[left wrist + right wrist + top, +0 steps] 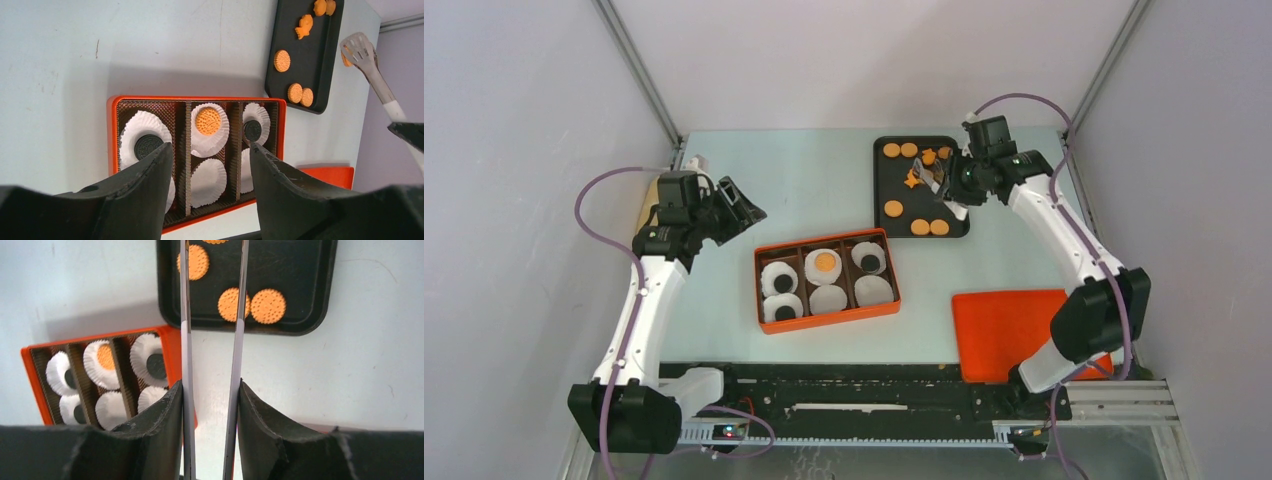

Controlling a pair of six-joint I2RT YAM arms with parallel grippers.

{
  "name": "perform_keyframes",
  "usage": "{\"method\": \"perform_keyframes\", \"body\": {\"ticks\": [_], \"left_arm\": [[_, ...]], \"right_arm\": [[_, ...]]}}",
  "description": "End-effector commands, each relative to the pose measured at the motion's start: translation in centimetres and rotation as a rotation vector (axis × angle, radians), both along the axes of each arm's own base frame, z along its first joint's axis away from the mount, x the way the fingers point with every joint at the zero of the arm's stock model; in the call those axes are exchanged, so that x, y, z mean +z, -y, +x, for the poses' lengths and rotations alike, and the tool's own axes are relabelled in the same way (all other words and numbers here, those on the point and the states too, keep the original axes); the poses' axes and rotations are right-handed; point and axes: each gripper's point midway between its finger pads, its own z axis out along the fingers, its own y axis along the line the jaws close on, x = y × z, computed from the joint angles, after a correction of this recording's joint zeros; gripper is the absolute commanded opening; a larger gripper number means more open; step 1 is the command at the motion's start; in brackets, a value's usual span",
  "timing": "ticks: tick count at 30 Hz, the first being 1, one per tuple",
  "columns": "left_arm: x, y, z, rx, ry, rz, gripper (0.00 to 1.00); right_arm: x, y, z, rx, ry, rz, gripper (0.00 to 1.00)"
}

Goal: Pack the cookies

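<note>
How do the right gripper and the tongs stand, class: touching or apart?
Touching. In the right wrist view the right gripper has both fingers pressed against the outer sides of the tongs, with no gap.

Left arm (pixel 649 290), right arm (pixel 1054 225): white links, black joints, purple cables (pixel 577 210); black wedge-shaped end effector fingers (pixel 145 190).

The left arm (pixel 639 300) rises from its near-left base and leans inward; the left claw (pixel 736 208) hovers with jaws apart, nothing between them. The right arm (pixel 1064 235) stretches to the far right; the right claw (pixel 959 183) is clamped on tongs (pixel 186 340), pointing left.
</note>
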Motion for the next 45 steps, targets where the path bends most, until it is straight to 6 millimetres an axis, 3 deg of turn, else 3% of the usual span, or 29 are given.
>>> {"method": "perform_keyframes", "body": {"ticks": [1, 7, 11, 17, 28, 31, 38, 45], "left_arm": [[0.8, 0.1, 0.4, 0.001, 0.032, -0.017, 0.62], [1.2, -0.4, 0.4, 0.025, 0.032, 0.001, 0.62], [1.4, -0.5, 0.2, 0.027, 0.036, 0.002, 0.62], [1.3, -0.5, -0.3, 0.029, 0.037, 0.003, 0.62], [1.2, -0.5, -0.5, 0.029, 0.038, 0.006, 0.63], [1.2, -0.5, -0.5, 0.025, 0.036, 0.005, 0.63], [1.0, -0.3, -0.4, 0.014, 0.028, 0.003, 0.64], [1.4, 0.0, -0.2, -0.005, 0.041, -0.008, 0.65]], "right_arm": [[2.7, -3.1, -3.4, 0.149, 0.059, 0.03, 0.07], [3.5, -9.5, -10.6, 0.419, 0.073, 0.041, 0.08], [2.7, -13.6, -15.7, 0.592, 0.064, 0.007, 0.09], [-0.3, -16.0, -20.0, 0.69, 0.001, -0.034, 0.09], [-4.1, -16.5, -23.2, 0.733, -0.082, -0.099, 0.1], [-4.2, -16.8, -23.6, 0.739, -0.089, -0.092, 0.14], [-3.9, -17.2, -23.9, 0.737, -0.086, -0.073, 0.41], [-1.9, -17.5, -23.5, 0.742, -0.026, -0.048, 0.47]]}}
